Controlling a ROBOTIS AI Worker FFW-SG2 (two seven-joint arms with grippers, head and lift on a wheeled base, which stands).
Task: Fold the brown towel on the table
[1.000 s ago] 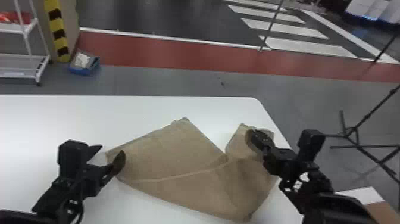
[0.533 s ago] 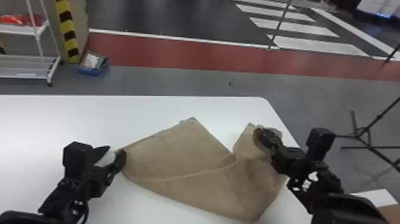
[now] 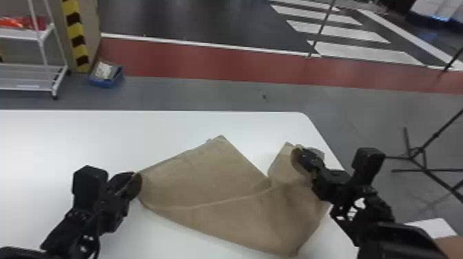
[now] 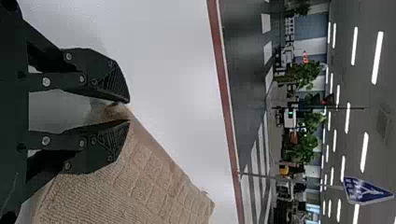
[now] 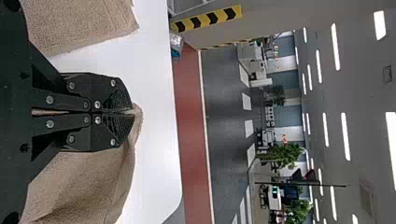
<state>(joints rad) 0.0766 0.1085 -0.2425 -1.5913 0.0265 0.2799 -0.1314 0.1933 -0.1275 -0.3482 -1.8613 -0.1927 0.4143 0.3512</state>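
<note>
Standing at far left on the floor, a white rack [image 3: 20,33] bears red goods on its upper shelf; near it, a blue bin [image 3: 100,83] holds something white. Left claw [image 3: 136,185]: fingers parted slightly, the towel's left corner at the gap between them. Brown towel [image 3: 206,175]: on the table [image 3: 55,137], between both claws, long axis running left to right, narrower end pointing left; a crease follows its length. One corner points away from the robot, another toward it. Right claw [image 3: 299,159]: closed on the towel's far right part, near the table's right edge.
</note>
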